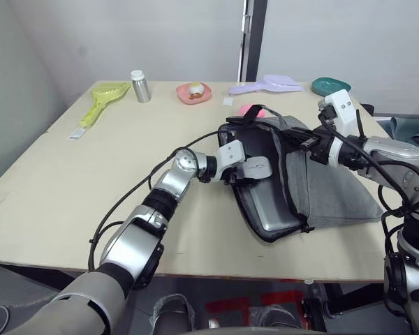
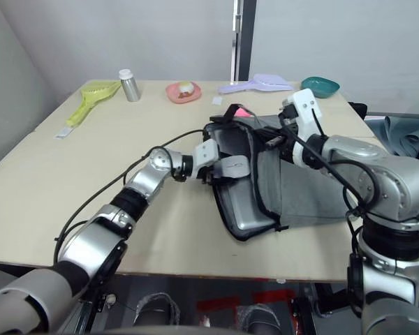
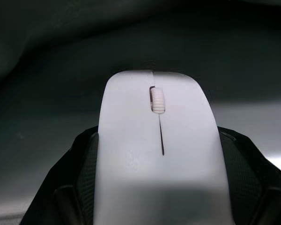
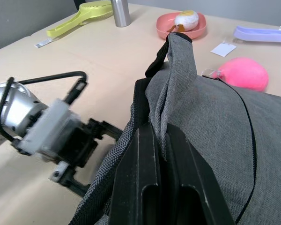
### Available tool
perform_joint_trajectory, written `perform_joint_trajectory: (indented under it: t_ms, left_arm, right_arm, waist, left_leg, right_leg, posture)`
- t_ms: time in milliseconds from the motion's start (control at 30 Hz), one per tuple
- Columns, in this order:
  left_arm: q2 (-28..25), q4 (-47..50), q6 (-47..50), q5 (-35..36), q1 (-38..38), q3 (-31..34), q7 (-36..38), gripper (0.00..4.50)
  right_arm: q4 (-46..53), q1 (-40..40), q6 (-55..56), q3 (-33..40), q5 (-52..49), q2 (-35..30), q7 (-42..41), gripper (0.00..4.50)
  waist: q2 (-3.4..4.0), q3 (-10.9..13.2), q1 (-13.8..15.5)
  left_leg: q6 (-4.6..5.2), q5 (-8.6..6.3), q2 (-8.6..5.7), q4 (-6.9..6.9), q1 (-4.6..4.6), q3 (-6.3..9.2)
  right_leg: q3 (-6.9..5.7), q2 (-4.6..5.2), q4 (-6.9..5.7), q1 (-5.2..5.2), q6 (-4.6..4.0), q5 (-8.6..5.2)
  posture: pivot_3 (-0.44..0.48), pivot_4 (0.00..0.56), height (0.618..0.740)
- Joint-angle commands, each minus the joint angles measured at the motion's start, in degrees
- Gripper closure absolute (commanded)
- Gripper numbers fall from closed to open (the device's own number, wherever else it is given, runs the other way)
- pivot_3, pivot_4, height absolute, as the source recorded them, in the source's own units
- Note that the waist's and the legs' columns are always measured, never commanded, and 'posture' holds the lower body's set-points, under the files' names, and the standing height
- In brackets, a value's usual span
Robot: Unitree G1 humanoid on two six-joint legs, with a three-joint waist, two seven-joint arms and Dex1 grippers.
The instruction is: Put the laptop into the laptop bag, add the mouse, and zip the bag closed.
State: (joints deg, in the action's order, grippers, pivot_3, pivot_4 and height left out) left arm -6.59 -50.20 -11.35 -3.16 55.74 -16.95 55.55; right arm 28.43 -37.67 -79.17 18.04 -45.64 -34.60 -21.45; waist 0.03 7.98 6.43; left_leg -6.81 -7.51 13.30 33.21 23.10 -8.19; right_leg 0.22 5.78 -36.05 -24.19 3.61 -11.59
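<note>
Laptop bag point(image 1: 335, 188) mouth held agape, laptop point(image 1: 269, 202) inside, pink plush point(image 1: 251, 109) just behind.

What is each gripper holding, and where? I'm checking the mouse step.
The left gripper holds the mouse by its sides; the right gripper pinches the laptop bag by its opening's upper edge.

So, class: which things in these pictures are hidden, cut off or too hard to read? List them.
- Laptop: head views, its far part is covered by the laptop bag flap.
- Mouse: left wrist view, its near end is cut off by the picture's edge.
- Bag zipper: too small to tell the slider's position.
- Pink plush toy: its face is turned away.
</note>
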Motion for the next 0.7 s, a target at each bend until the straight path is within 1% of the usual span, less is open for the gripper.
perform_joint_trajectory:
  t_ms: [33, 133, 200, 400, 467, 500, 533, 600, 700]
  left_arm:
    - [2.0, -5.2, -3.7, -2.6, 3.5, -0.4, -3.8, 1.65]
    - [4.4, -10.0, -3.7, -4.2, 5.6, -0.2, -7.6, 1.65]
    - [5.8, -11.9, -3.4, -4.1, 6.4, 0.3, -8.3, 1.65]
    - [7.0, -11.5, -3.1, -3.2, 4.1, 0.7, -3.6, 1.65]
    - [7.1, -11.2, -2.8, -2.8, 3.4, 1.2, -2.8, 0.59]
    - [7.1, -11.0, -2.4, -2.9, 3.2, 1.5, -3.5, 0.23]
    - [7.0, -10.8, -2.1, -3.0, 3.0, 1.7, -4.1, 0.03]
    - [6.7, -10.0, -2.0, -2.8, 2.7, 2.3, -4.0, 0.03]
    - [5.8, -7.1, -0.8, -0.5, 2.0, 3.8, -1.1, 0.03]
  right_arm:
    - [2.5, -1.1, 2.6, 1.3, -1.1, 0.2, 0.2, 4.47]
    - [3.1, -1.1, 2.2, 1.1, -1.6, 0.6, 0.7, 4.47]
    - [3.3, -1.0, 2.1, 0.8, -1.6, 0.5, 1.0, 4.47]
    - [3.6, -0.7, 1.5, 1.2, -2.0, 0.0, 1.7, 4.47]
    - [3.8, -0.5, 1.3, 1.4, -2.2, -0.1, 1.9, 4.5]
    - [3.8, -0.4, 1.2, 1.4, -2.3, -0.3, 1.9, 4.5]
    - [3.9, -0.3, 1.2, 1.3, -2.3, -0.4, 1.9, 4.5]
    - [3.9, 0.0, 1.3, 1.4, -2.6, -0.6, 1.9, 4.5]
    - [3.9, 0.2, 1.3, 1.5, -3.0, -0.9, 1.9, 4.5]
  waist:
    - [0.0, 0.0, 0.0]
    - [0.0, 0.0, 0.1]
    - [0.0, 0.0, 0.2]
    - [0.0, 0.0, 0.1]
    - [0.0, 0.0, 0.1]
    - [0.0, 0.0, 0.1]
    - [0.0, 0.0, 0.2]
    - [0.0, 0.0, 0.3]
    - [0.0, 0.0, 0.3]
  left_leg:
    - [0.0, 0.0, 0.0, 0.0, 0.0, 0.0]
    - [0.05, 0.03, 0.0, -0.02, 0.0, 0.0]
    - [0.05, 0.03, -0.01, -0.01, 0.0, 0.0]
    - [0.04, 0.02, -0.02, -0.01, -0.05, -0.01]
    - [0.02, -0.01, -0.02, -0.02, -0.08, -0.01]
    - [0.0, -0.03, -0.02, -0.02, -0.08, -0.01]
    - [0.0, -0.03, -0.02, -0.02, -0.08, -0.02]
    - [0.02, -0.04, -0.02, -0.02, -0.06, 0.0]
    - [-0.03, -0.11, -0.02, -0.02, -0.07, 0.0]
  right_leg:
    - [0.0, 0.0, 0.0, 0.0, 0.0, 0.0]
    - [-0.01, 0.0, 0.02, 0.0, 0.0, 0.0]
    - [0.0, 0.0, 0.02, 0.01, 0.0, 0.0]
    - [0.02, 0.02, 0.0, 0.03, 0.0, 0.0]
    - [0.02, 0.02, 0.0, 0.05, 0.0, 0.0]
    - [0.02, 0.02, 0.0, 0.06, 0.0, 0.0]
    - [0.03, 0.02, 0.01, 0.05, 0.0, 0.0]
    - [0.01, 0.03, 0.02, 0.06, 0.0, 0.0]
    - [0.01, 0.03, 0.02, 0.07, 0.0, 0.0]
  posture:
    - [0.0, 0.15, 0.74]
    - [0.0, 0.15, 0.74]
    - [0.0, 0.15, 0.74]
    - [0.0, 0.15, 0.74]
    - [0.0, 0.15, 0.74]
    - [0.0, 0.15, 0.74]
    - [0.0, 0.15, 0.74]
    - [0.0, 0.15, 0.74]
    - [0.0, 0.15, 0.74]
